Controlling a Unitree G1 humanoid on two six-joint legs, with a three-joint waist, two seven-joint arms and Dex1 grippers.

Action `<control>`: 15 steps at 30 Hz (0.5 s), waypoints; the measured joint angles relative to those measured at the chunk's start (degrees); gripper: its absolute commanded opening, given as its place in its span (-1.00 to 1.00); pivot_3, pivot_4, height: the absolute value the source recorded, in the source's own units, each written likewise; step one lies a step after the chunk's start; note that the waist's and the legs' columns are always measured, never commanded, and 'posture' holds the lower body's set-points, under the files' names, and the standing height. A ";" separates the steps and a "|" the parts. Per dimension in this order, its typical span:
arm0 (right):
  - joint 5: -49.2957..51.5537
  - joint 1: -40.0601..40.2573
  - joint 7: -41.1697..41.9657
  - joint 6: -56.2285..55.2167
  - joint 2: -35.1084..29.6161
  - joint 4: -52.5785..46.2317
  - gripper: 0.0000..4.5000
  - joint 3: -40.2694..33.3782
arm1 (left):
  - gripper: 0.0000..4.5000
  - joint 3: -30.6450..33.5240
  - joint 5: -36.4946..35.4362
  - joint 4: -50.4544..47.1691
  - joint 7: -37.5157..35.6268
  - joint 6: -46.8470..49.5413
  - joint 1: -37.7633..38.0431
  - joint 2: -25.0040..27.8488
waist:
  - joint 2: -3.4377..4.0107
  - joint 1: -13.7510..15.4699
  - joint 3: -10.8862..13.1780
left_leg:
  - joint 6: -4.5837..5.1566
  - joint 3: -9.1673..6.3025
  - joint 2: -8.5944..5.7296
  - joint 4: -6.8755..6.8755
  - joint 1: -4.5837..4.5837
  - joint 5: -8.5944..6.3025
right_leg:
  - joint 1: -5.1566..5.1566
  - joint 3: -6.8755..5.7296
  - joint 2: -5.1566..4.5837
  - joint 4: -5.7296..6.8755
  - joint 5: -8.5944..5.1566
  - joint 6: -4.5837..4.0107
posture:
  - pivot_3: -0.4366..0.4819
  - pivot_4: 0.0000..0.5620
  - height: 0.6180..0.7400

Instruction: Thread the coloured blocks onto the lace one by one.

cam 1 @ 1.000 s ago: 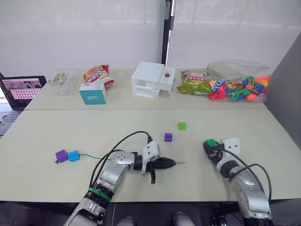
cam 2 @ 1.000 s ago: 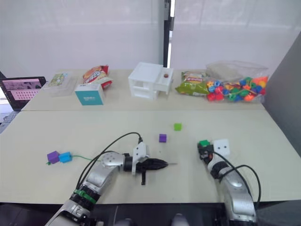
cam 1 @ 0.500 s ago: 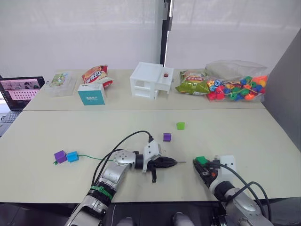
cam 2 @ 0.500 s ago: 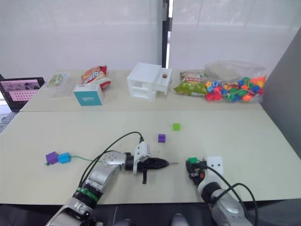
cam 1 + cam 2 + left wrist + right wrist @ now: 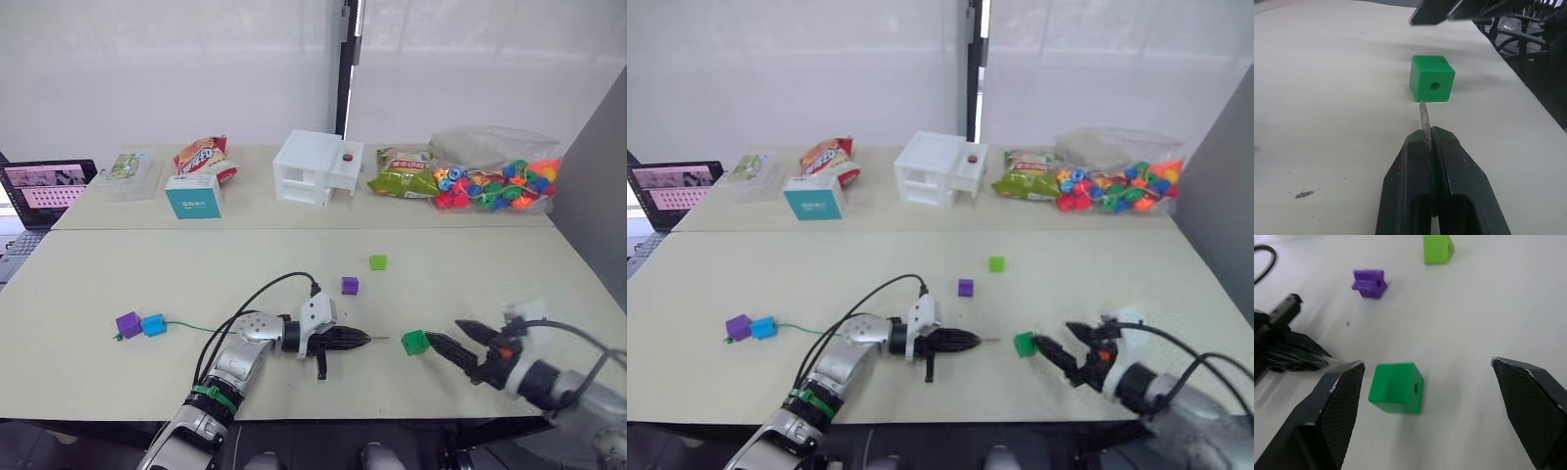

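Lace [image 5: 191, 327] tip pinched in closed left gripper [image 5: 1426, 143] at frame centre, aimed at dark green block [image 5: 1432, 78] just ahead. Right gripper [image 5: 449, 342] spread wide lower right, empty, beside that block. Purple block [image 5: 350, 285] and light green block [image 5: 378, 262] above centre.

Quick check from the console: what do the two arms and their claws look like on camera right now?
Both arms are silver-grey metal with looping black cables. The left arm has a green band low down and a white block behind its black claw. The right claw has tapering black fingers, cross-hatched on their inner faces in the wrist view, with a red-orange detail behind.
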 measured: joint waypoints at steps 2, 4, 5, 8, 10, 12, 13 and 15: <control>-1.41 -3.17 6.37 -1.84 -6.97 2.59 0.98 2.16 | -1.00 0.06 0.02 -0.05 0.09 0.01 0.05 0.06 | -0.02 -0.13 0.01 | 0.00 0.01 0.01 0.00 0.03 0.00 | 0.07 -0.01 0.01 -0.10 -0.01 0.02 | -0.05 -0.47 1.00; -3.69 -6.44 11.29 -5.01 -10.52 4.23 0.98 5.75 | -1.00 0.05 0.04 -0.59 0.37 0.06 0.44 0.09 | -0.03 -0.03 0.01 | 0.00 -0.04 0.02 0.01 0.03 0.00 | 0.10 -0.06 0.02 -0.09 -0.01 0.02 | -0.05 -0.47 1.00; -5.62 -7.91 13.85 -6.75 -12.87 4.98 0.98 8.59 | -1.00 0.01 0.06 -1.03 0.47 0.08 0.75 0.16 | -0.01 -0.06 0.01 | 0.00 -0.02 0.02 0.02 0.01 0.00 | 0.10 -0.04 0.01 -0.12 -0.02 0.04 | -0.05 -0.47 1.00; -15.70 -12.37 22.61 -14.34 -22.92 7.28 0.98 20.11 | -1.00 -0.24 0.17 -2.39 0.67 0.20 1.55 0.38 | 0.01 0.01 0.02 | 0.00 0.00 0.01 0.02 -0.03 0.00 | 0.10 -0.07 -0.02 -0.26 -0.03 0.06 | -0.05 -0.47 1.00; -22.67 -16.50 27.22 -20.38 -25.96 9.58 0.98 26.92 | -1.00 -0.29 0.20 -3.30 0.85 0.30 2.20 0.69 | -0.01 0.03 0.03 | -0.01 -0.02 0.03 0.02 -0.03 0.00 | 0.12 -0.12 -0.01 -0.40 -0.03 0.07 | -0.05 -0.47 1.00; -26.51 -20.42 29.73 -24.22 -25.02 12.18 0.98 31.55 | -1.00 -0.37 0.24 -3.76 0.95 0.65 2.34 0.73 | -0.02 0.06 0.04 | -0.02 0.00 0.03 0.02 -0.07 0.01 | 0.15 -0.10 -0.02 -0.54 -0.03 0.07 | -0.05 -0.47 1.00; -28.51 -23.03 31.19 -26.33 -24.11 13.81 0.98 34.10 | -1.00 -0.38 0.25 -3.92 1.02 0.80 2.40 0.83 | -0.02 0.03 0.04 | -0.03 0.00 0.03 0.03 -0.06 0.02 | 0.16 -0.10 -0.02 -0.55 -0.02 0.08 | -0.05 -0.47 1.00; -31.42 -26.01 33.16 -29.38 -23.46 16.15 0.98 36.98 | -1.00 -0.44 0.27 -4.09 1.18 0.99 2.43 0.78 | -0.02 0.12 0.04 | -0.03 -0.01 0.03 0.02 -0.08 0.02 | 0.16 -0.11 -0.04 -0.58 -0.01 0.08 | -0.05 -0.47 1.00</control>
